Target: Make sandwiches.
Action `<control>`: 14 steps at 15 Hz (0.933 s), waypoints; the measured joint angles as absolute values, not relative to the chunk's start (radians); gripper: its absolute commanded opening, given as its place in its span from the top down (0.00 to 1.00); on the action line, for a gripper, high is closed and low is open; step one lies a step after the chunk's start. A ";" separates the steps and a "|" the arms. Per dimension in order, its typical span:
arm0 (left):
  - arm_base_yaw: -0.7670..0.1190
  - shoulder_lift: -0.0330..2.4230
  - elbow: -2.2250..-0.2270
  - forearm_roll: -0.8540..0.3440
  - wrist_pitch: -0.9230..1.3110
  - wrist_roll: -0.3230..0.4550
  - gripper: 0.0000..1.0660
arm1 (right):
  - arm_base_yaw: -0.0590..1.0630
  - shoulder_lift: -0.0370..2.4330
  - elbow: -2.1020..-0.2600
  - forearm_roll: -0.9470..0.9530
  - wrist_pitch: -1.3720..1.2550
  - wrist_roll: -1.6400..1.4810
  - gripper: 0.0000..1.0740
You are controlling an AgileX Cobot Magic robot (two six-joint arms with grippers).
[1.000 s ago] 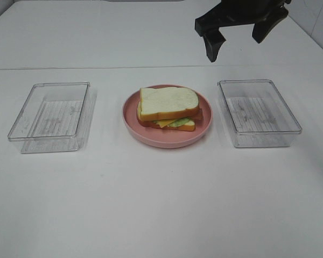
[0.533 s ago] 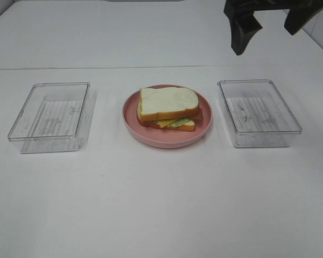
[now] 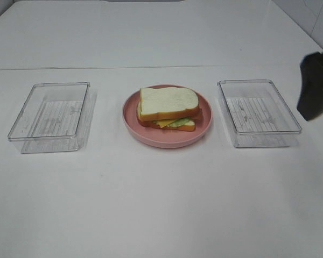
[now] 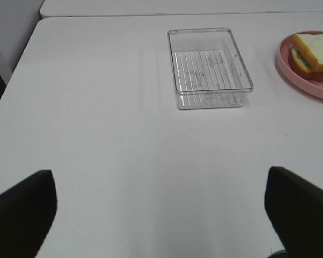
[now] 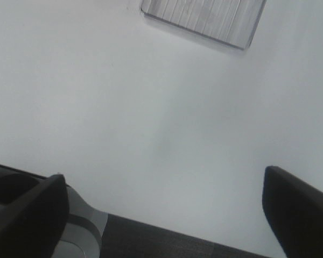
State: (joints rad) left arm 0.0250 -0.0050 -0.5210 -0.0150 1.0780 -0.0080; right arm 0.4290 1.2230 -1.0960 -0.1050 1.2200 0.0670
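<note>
One sandwich point(image 3: 168, 110), one pink plate point(image 3: 167, 139), two clear trays point(image 3: 49, 116) point(image 3: 258, 112), one white table point(image 3: 161, 204)

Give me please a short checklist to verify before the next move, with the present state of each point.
1. Toy sandwich of white bread, cheese and lettuce is stacked on the round pink plate: ok.
2. Left clear plastic tray holds nothing: ok.
3. Right clear plastic tray holds nothing: ok.
4. Left claw is open and holds nothing: ok.
5. Right claw is open and holds nothing: ok.
6. Bacon inside the sandwich: cannot tell.
</note>
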 measured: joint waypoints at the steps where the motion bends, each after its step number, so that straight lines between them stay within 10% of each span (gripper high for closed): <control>1: 0.025 -0.005 -0.521 -0.015 1.078 -0.008 0.08 | 0.429 1.192 -1.062 -0.106 1.220 0.070 0.12; 10: 0.025 -0.005 -0.521 -0.015 1.078 -0.008 0.08 | 0.417 0.498 -0.575 -0.254 1.150 0.241 0.12; 14: 0.025 -0.005 -0.521 -0.015 1.078 -0.008 0.08 | 0.233 0.253 -0.521 -0.243 1.136 0.189 0.12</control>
